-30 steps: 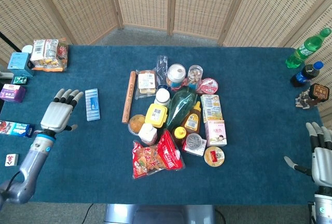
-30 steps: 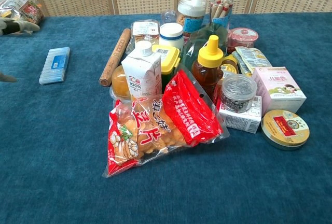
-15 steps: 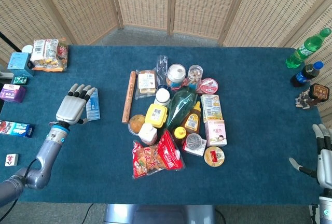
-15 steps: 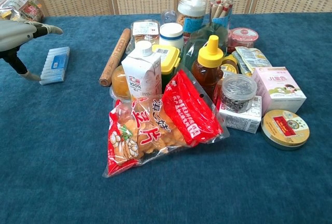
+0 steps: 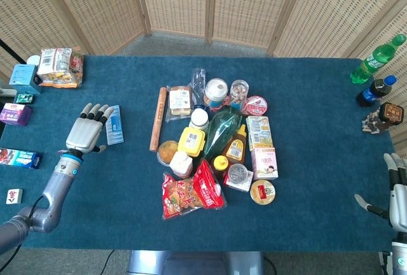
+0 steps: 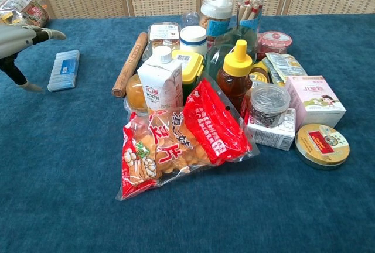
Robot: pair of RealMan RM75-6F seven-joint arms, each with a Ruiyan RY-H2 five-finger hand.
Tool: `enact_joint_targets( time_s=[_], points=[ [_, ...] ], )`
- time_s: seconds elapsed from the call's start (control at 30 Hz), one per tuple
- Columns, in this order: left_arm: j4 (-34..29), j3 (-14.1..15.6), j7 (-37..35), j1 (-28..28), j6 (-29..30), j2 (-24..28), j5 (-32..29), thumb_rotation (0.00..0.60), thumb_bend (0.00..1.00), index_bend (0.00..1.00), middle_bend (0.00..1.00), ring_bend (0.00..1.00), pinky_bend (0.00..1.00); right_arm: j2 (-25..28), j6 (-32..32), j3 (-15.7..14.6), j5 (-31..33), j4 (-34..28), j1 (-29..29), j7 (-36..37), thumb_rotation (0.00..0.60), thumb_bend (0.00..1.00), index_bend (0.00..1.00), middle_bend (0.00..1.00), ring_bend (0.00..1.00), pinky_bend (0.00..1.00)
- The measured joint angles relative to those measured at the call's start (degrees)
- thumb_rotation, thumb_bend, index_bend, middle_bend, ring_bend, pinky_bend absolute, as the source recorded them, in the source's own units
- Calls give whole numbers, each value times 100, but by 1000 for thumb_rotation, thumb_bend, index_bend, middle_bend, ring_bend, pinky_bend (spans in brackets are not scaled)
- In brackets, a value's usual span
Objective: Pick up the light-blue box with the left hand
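Note:
The light-blue box (image 5: pixel 115 124) lies flat on the blue cloth, left of the central pile; the chest view shows the light-blue box (image 6: pixel 64 70) at the left. My left hand (image 5: pixel 86 133) hovers just to its left with fingers stretched out and spread, holding nothing. Its fingertips (image 5: pixel 107 111) reach the box's far left corner; I cannot tell whether they touch. In the chest view the left hand (image 6: pixel 17 37) enters from the left edge, its thumb pointing down beside the box. My right hand (image 5: pixel 398 189) hovers at the lower right edge, fingers apart and empty.
A wooden rolling pin (image 5: pixel 157 118) lies right of the box, beside a dense pile of groceries (image 5: pixel 216 141). Small boxes (image 5: pixel 16 113) and a snack bag (image 5: pixel 58 66) line the table's left edge. Bottles (image 5: pixel 375 65) stand at the far right.
My left hand came rightward to the box, then eased back slightly. The box has shifted a little away and to the right. The right hand barely moved.

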Motion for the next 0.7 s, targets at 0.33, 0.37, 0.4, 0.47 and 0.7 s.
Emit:
enact_joint_targets(
  time_s=[0.33,0.37,0.4,0.47,0.7],
  points=[
    [43,33,-69,21,-2,94,-52,600,178,5,0,0,0,-42,-54,24,18,-29,34,-60,519,0,0,0,0,0],
    [61,32,-68,12,-9,82,-54,600,179,5,0,0,0,-45,-56,24,22,-30,32,-64,517,0,0,0,0,0],
    [109,29,-64,-11,-27,49,-61,600,180,5,0,0,0,-46,-52,24,28,-30,27,-65,516,0,0,0,0,0],
    [150,26,-61,-35,-48,20,-66,600,179,5,0,0,0,-43,-40,27,46,-30,13,-68,516,0,0,0,0,0],
    [434,-4,-18,-211,-184,-192,-87,600,179,7,0,0,0,-25,-4,28,100,-23,-53,-23,512,0,0,0,0,0]
  ],
)
